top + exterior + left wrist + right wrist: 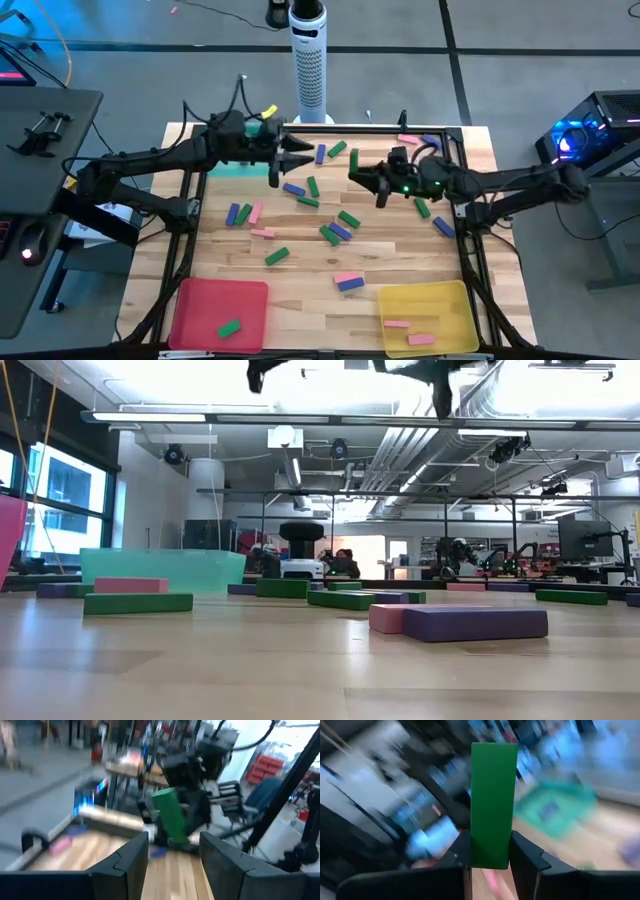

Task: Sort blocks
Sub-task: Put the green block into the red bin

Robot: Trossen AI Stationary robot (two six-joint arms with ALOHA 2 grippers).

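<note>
Blue, green and pink blocks [312, 205] lie flat and scattered over the wooden table. My right gripper [368, 182] hovers level above the table's middle, pointing toward the table's left edge, and is shut on a green block [493, 795]. That block [170, 815] also shows in the left wrist view. My left gripper [300, 155] faces it from the left, level above the table, with its fingers [125, 857] open and nothing between them. Under the left arm lies a teal tray [235, 168]. My right gripper pinches one end of the green block [490, 856] between its two fingers [526, 855]. The rest of the block stands free beyond the fingertips. The block is lifted clear, high above the table.
A red tray [205, 300] at the near left holds one green block [230, 327]. A yellow tray [445, 300] at the near right holds two pink blocks [398, 324]. A black frame [470, 250] borders the table. A white tower [310, 60] stands behind the far edge.
</note>
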